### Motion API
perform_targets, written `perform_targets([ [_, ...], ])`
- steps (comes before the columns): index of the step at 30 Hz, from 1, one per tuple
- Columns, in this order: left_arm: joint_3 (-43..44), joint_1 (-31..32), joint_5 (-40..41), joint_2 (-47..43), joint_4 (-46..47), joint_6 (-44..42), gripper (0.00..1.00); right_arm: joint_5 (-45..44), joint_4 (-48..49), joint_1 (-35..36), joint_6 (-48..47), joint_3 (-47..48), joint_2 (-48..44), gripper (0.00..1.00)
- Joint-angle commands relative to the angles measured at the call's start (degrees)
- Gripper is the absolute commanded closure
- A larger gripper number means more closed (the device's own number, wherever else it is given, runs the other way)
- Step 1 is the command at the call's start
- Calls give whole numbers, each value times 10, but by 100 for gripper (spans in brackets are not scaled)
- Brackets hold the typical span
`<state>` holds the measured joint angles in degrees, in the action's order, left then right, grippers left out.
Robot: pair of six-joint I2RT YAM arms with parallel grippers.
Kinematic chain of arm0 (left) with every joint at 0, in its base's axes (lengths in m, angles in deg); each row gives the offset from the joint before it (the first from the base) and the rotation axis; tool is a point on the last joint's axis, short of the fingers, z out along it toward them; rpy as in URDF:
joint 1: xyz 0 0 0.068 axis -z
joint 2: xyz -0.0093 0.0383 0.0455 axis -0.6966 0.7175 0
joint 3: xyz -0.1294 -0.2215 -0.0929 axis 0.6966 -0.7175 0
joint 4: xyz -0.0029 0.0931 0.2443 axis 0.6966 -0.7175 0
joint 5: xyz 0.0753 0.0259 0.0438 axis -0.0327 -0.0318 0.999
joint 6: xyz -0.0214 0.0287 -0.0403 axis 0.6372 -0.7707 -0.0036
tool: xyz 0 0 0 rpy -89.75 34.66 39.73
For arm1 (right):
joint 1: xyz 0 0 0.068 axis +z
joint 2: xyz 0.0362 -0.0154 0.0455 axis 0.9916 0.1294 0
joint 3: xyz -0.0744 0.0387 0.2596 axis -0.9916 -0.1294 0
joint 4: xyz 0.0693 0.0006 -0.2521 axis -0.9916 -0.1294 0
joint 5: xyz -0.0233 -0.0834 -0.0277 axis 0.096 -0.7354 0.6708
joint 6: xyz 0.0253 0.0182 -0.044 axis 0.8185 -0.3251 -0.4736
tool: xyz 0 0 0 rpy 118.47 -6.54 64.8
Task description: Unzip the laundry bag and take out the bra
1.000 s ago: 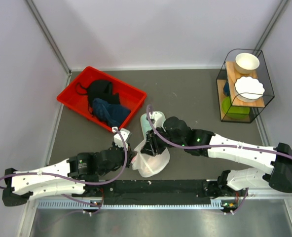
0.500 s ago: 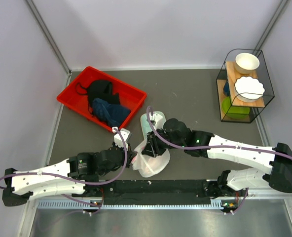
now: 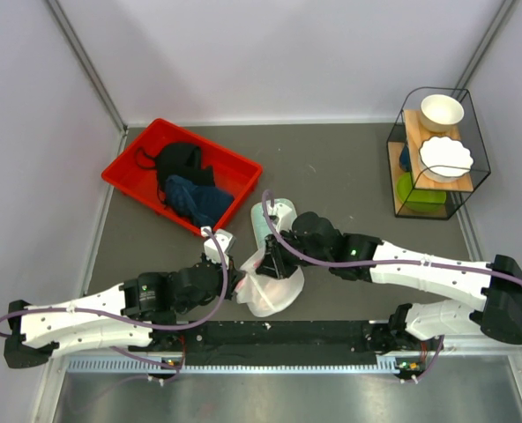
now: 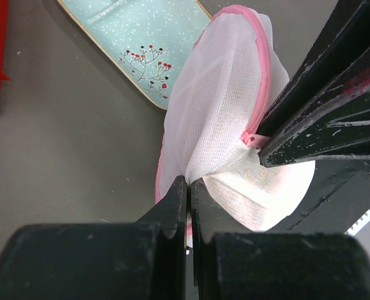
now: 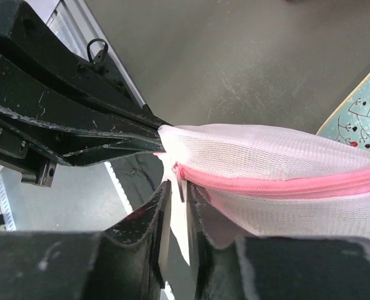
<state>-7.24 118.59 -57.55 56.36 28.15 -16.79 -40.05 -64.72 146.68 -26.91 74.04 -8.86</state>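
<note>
Laundry bag (image 3: 266, 298) near red tray (image 3: 127, 173)

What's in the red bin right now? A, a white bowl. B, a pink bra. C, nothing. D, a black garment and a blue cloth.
D: the red bin holds a black garment and a blue cloth.

1. Red rectangular plastic tray (image 3: 120, 173), far left, holding black garment (image 3: 180, 161) and dark blue cloth (image 3: 196, 200).
2. Mint green speckled tray (image 4: 144, 53), centre.
3. Black wire rack (image 3: 411, 128), right, holding white bowl (image 3: 442, 112) and white scalloped dish (image 3: 444, 159).
</note>
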Motion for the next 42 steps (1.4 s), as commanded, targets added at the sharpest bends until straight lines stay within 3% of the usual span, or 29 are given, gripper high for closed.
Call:
perform_targets([
  [1, 19, 2, -3, -3, 39, -3, 100, -17, 20, 6, 3, 5, -12, 90],
  [3, 19, 2, -2, -4, 39, -3, 100, -22, 18, 6, 4, 5, -15, 100],
  [13, 19, 2, -1, -24, 29, -5, 100, -89, -33, 3, -48, 17, -59, 100],
  [17, 26, 2, 10, -46, 4, -5, 100, -94, -74, -42, -83, 19, -99, 100],
  [23, 27, 2, 20, -84, -8, -12, 100, -61, -94, -139, -107, -13, -153, 100],
  [29, 49, 2, 4, -39, 15, -43, 98, -10, -90, -139, -92, -19, -157, 100],
  [30, 55, 2, 3, -27, 16, -47, 90, -4, -89, -139, -88, -20, -161, 100],
  [32, 75, 2, 0, 8, 15, -56, 62, 3, -87, -139, -83, -20, -172, 100],
  [33, 84, 1, 0, 18, 16, -61, 27, 10, -86, -139, -78, -20, -175, 100],
  [34, 92, 2, 0, 32, 16, -65, 18, 14, -86, -138, -75, -20, -178, 100],
  [36, 120, 2, 3, 39, 18, -82, 7, 21, -86, -137, -68, -21, -186, 100],
  [42, 186, 1, -29, 92, 73, -121, 3, -1, -97, -116, -56, -19, -190, 100],
])
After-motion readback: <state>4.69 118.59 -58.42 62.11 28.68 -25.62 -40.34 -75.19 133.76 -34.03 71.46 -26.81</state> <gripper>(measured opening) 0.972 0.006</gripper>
